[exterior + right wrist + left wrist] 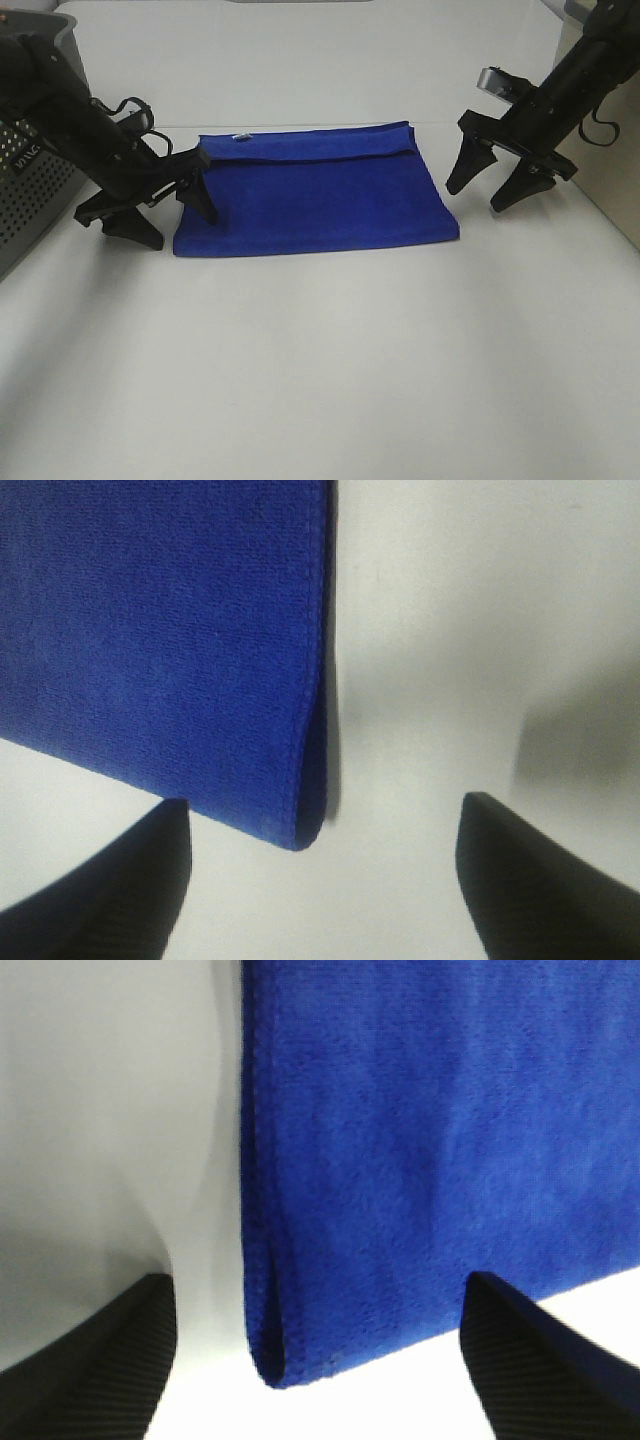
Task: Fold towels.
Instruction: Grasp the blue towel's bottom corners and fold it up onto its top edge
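fingers (132, 228) spread: left gripper (180, 230), right gripper (475, 199); one towel (320, 205)

One royal-blue towel (315, 195), folded, on one white counter (320, 380). One small pale tag (240, 137) along the towel's far edge. Two layers of cloth at the towel corner in the left wrist view (270, 1350), and two again at the corner in the right wrist view (310, 820).

Two black arms: one left arm (80, 120), one right arm (580, 75). Two grippers to match: one left gripper (180, 228), one right gripper (476, 198). Two ribbed fingers (100, 1370) on the left, two fingers (540, 880) on the right; makes four in all.

One grey perforated box (25, 190) at the counter's left edge.
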Motion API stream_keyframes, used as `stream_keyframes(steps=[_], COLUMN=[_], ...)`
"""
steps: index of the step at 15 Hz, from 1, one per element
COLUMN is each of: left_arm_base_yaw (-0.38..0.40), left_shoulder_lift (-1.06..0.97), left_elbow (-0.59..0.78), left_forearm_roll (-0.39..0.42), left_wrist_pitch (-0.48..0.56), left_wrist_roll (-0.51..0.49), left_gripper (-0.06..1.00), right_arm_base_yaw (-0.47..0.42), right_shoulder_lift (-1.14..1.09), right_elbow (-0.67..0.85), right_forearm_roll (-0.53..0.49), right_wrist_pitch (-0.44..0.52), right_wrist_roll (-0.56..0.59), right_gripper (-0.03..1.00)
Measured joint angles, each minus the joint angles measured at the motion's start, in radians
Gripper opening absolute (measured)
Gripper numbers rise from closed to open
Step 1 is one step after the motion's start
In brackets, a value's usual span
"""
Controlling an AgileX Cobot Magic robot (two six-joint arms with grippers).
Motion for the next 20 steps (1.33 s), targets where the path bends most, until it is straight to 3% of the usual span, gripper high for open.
stream_keyframes(steps=[6,10,18,20], left_arm_base_yaw=[-0.117,-0.118,-0.118,-0.118], left_shoulder_lift=[0.001,0.006,0.006,0.006], left_elbow=[0.0,0.0,0.0,0.0], left_forearm_roll=[-0.002,0.022,0.025,0.025], left_wrist_pitch=[-0.139,-0.142,-0.141,-0.14], left_wrist_roll=[-0.026,-0.037,-0.041,-0.041], left_gripper=[0.74,0.63,0.63,0.63], right_arm_base_yaw=[0.09,0.091,0.058,0.061], right_shoulder_lift=[0.045,0.058,0.059,0.079], right_elbow=[0.002,0.002,-0.046,-0.048], right_forearm_roll=[0.028,0.045,-0.028,0.023], right_wrist_pitch=[-0.013,-0.031,-0.016,-0.002], right_wrist_roll=[-0.041,-0.034,-0.007,-0.012], right_gripper=[0.71,0.69,0.69,0.69])
